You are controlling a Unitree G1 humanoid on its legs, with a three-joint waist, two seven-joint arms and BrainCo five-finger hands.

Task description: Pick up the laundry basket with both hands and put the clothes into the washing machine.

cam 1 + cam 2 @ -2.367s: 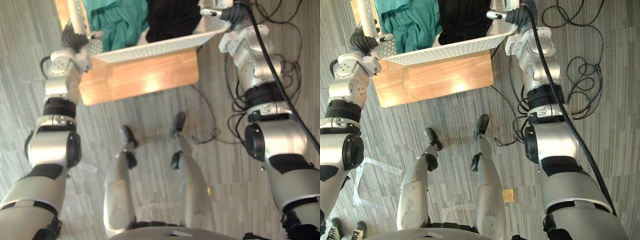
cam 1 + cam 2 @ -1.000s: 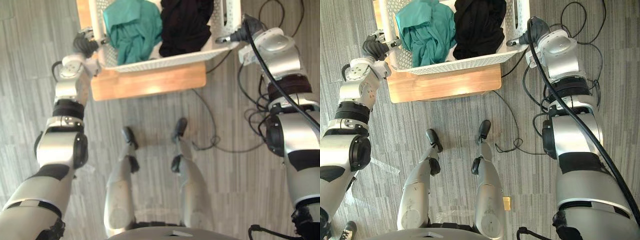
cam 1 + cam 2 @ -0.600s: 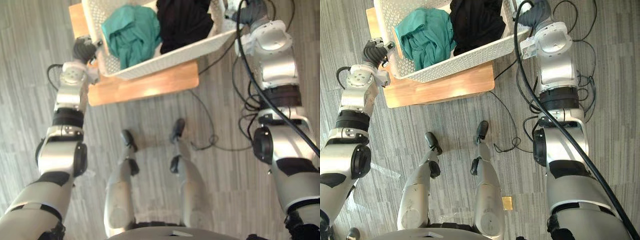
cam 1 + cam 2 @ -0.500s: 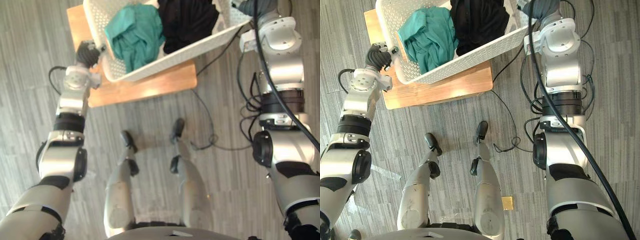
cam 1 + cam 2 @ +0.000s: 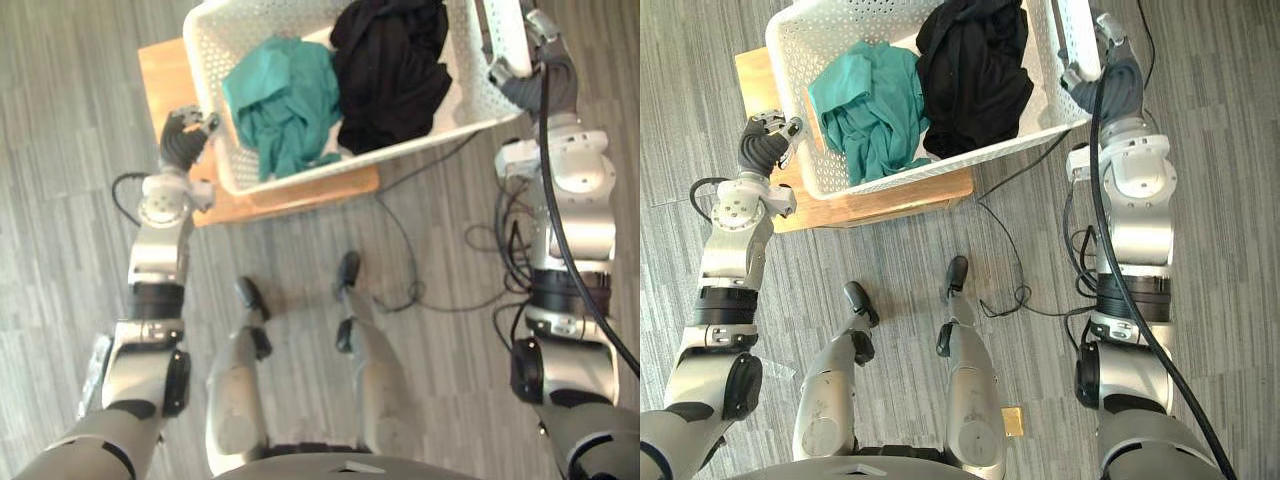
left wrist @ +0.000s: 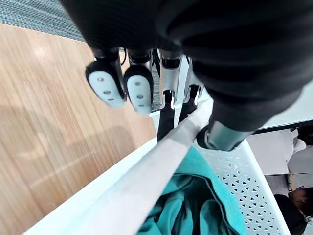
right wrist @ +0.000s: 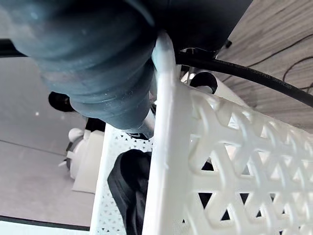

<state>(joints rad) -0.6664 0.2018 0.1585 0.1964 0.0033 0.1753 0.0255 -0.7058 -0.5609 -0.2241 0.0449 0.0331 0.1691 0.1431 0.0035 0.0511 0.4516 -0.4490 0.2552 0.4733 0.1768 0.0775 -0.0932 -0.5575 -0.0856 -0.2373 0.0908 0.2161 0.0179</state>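
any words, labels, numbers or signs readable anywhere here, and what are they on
None can be read: the laundry basket, the teal garment, the black garment and the wooden board show no legible words, numbers or signs.

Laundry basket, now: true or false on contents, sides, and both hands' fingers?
1. The laundry basket holds a teal garment and a black garment. True.
2. The teal garment lies on the robot's right. False: it lies on the left, the black garment on the right.
3. The left hand has its fingers at the basket's rim. True.
4. The right hand hangs clear of the basket. False: it grips the right rim.
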